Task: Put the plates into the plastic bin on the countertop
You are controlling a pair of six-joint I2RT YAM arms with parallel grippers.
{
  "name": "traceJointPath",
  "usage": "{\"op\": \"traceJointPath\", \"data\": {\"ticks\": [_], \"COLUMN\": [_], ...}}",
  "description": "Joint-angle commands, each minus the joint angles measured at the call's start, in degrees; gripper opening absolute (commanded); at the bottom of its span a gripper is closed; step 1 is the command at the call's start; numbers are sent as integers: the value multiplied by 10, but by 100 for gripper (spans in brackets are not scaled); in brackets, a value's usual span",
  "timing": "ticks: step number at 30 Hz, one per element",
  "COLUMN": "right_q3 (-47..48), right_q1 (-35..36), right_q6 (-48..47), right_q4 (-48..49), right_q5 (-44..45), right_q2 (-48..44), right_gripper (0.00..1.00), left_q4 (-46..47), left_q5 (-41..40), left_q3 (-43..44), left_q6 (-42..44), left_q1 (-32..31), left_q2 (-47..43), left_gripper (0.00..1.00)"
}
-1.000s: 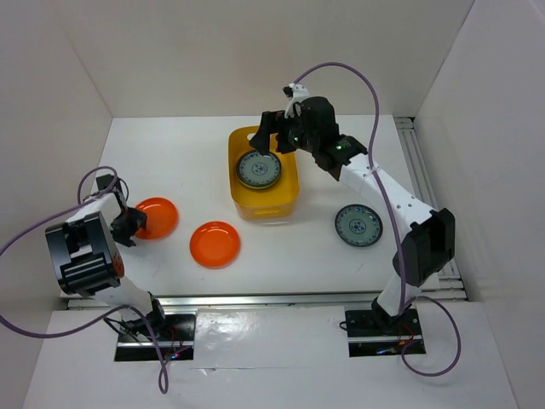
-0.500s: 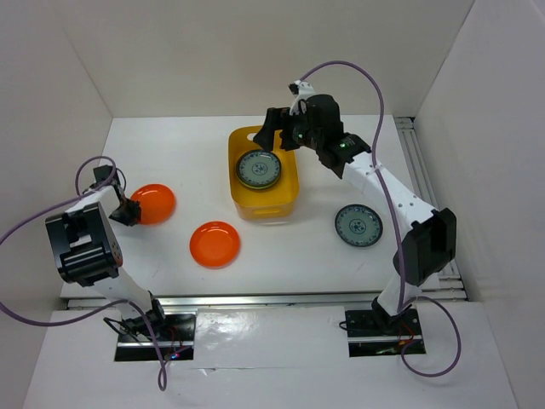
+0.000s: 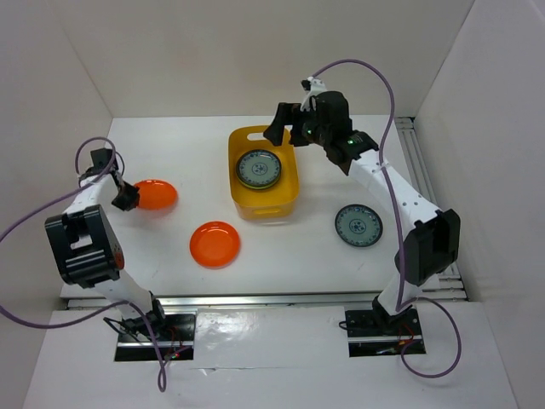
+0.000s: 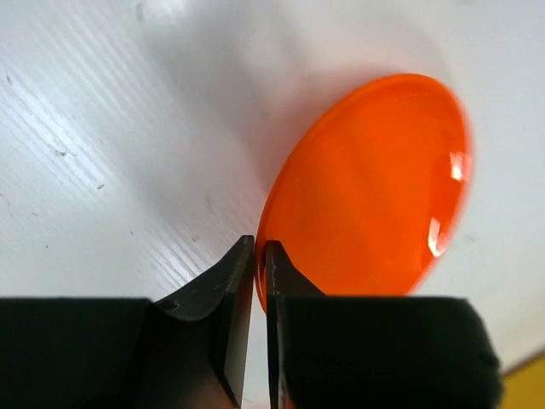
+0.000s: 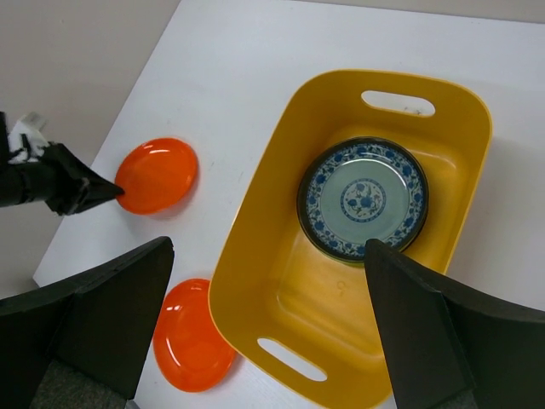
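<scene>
White walls close in a plain white surface [image 3: 187, 162], seen from above with both arm bases at its near edge. Toward 12 o'clock from the middle of the surface stands the plastic bin [image 3: 266, 210], yellow-orange with a handle slot at each end. One blue-and-white patterned plate [image 3: 258, 169] lies flat inside it, in the half farther from the arms. The right pincer [image 3: 283, 130] hangs over the bin's far end at about 1 o'clock from that plate, its fingers [image 5: 111, 315] spread wide apart and holding nothing. A second patterned plate [image 3: 358, 226] rests on the surface at 4 o'clock from the bin, well apart from it. At 9 o'clock from the bin, the left pincer [image 4: 260, 247] is clamped on the rim of an orange plate [image 4: 375, 187], gripping it at the plate's 9 o'clock edge as seen from above. Whether that plate is clear of the surface cannot be told. Another orange plate [image 3: 215, 244] lies flat at 7 o'clock from the bin, near it but not touching.
</scene>
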Motion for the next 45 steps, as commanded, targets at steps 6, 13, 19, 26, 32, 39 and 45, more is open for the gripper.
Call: {"op": "traceJointPath", "data": {"ticks": [6,13,19,26,32,39,45], "right_q3": [23,-3,-57,-76,-87,-104,-136], "right_q1": [-18,-55,-82,-95,-100,-100,-113], "right_q6": [3,3,10,16,16,16,27], "right_q4": [-49,-100,-118,-167,-187,-198,-204], "right_q5": [77,143,211,211,211,223,242], "right_q2": [-70,-133,-202,-239,-264,-270,-270], "right_gripper": [100,100,100,100,100,100,100], "left_q4": [-9,58,117,122,110,102,97], "left_q5": [66,90,114,136,104,106,143], "left_q3": [112,170,228,354,385,379,392], "left_q6": [48,99,116,152,158,163,163], "left_q1": [-58,-219,-313,-358,-368,-374,-386], "left_q2": [-148,-151,-49,121,183,213,205], "left_gripper": [0,0,0,0,0,15,85]}}
